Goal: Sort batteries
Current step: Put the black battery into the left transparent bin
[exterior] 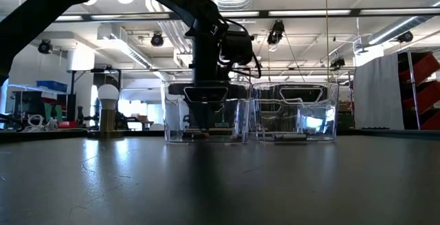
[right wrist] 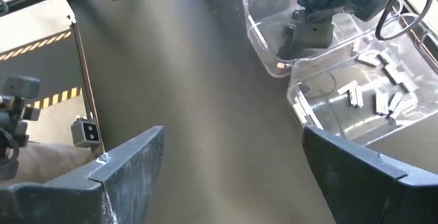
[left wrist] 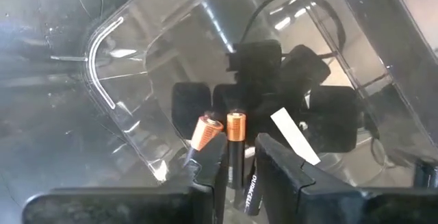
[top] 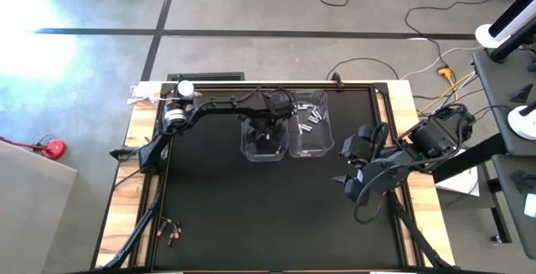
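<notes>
From my remote seat I see the black table [top: 251, 215] framed by pale wooden edging, with loose cables running along its far side and a small lamp with a white globe [exterior: 107, 94] standing at the far left corner. Nothing sits between the arms and the two clear plastic bins near the far middle; the only crowding is the left arm itself, which reaches across and down into the left bin [top: 265, 147].

The left gripper [left wrist: 238, 157] hangs inside that bin, its fingers [left wrist: 209, 166] parted with a copper-topped battery [left wrist: 235, 145] standing between them; I cannot tell whether the pads press it or have let it go. More copper-and-black batteries [left wrist: 204, 132] lie beside it on the bin floor, along with a flat white strip [left wrist: 293, 135].

The right bin [top: 311, 144] touches the left one side by side and holds the white/silver batteries [right wrist: 380, 97], scattered loosely over its bottom. A few copper batteries [top: 170, 232] lie unsorted on the near-left part of the table, well apart from the bins.

The right gripper [right wrist: 229, 162] waits over the table's right side, its jaws spread wide and holding nothing.

Both bins are thin, glossy, rounded-cornered plastic that catches reflections; the tabletop is matte and dark.
</notes>
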Available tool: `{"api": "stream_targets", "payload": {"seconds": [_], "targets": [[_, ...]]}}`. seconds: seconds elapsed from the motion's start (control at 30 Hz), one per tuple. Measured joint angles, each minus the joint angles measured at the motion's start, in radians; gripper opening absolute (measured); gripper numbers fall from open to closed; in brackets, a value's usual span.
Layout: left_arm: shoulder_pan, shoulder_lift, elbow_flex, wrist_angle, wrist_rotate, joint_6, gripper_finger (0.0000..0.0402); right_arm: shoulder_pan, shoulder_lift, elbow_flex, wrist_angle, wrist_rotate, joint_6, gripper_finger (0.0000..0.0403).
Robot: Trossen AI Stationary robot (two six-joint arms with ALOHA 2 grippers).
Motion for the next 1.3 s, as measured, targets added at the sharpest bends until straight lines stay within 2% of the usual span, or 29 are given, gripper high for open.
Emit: {"api": "stream_targets", "payload": {"seconds": [0.17, 0.27, 0.47, 0.63, 0.7, 0.83, 0.9, 0.97, 1.1, 1.3], "targets": [[-0.011, -0.026, 0.015, -0.008, -0.001, 0.046, 0.0077, 0.000, 0.001, -0.001, -0.001, 0.000, 0.006, 0.0338], [-0.050, -0.084, 0.045, -0.016, -0.040, 0.075, 0.0088, 0.000, 0.001, -0.014, 0.000, 0.000, 0.020, 0.0338], [-0.182, -0.257, 0.061, -0.125, -0.136, 0.131, 0.0094, 0.000, 0.002, -0.087, 0.038, 0.000, 0.044, 0.0338], [-0.331, -0.397, 0.043, -0.293, -0.137, 0.083, 0.0094, -0.026, 0.002, -0.151, 0.084, 0.000, -0.088, 0.0338], [-0.405, -0.454, 0.008, -0.327, -0.153, 0.076, 0.0094, -0.052, 0.002, -0.166, 0.089, 0.055, -0.145, 0.0338], [-0.592, -0.581, -0.126, -0.309, -0.191, 0.069, 0.0094, -0.106, 0.001, -0.206, 0.146, 0.240, -0.157, 0.0338], [-0.683, -0.645, -0.202, -0.300, -0.185, -0.012, 0.0094, -0.117, 0.001, -0.239, 0.199, 0.262, -0.158, 0.0338], [-0.750, -0.705, -0.266, -0.298, -0.183, -0.155, 0.0094, -0.117, 0.001, -0.288, 0.275, 0.262, -0.159, 0.0338], [-0.836, -0.804, -0.381, -0.299, -0.173, -0.428, 0.0094, -0.121, 0.002, -0.406, 0.495, 0.261, -0.197, 0.0338], [-0.931, -0.836, -0.518, -0.252, -0.064, -0.554, 0.0104, -0.185, 0.002, -0.584, 0.854, 0.254, -0.164, 0.0338]]}}
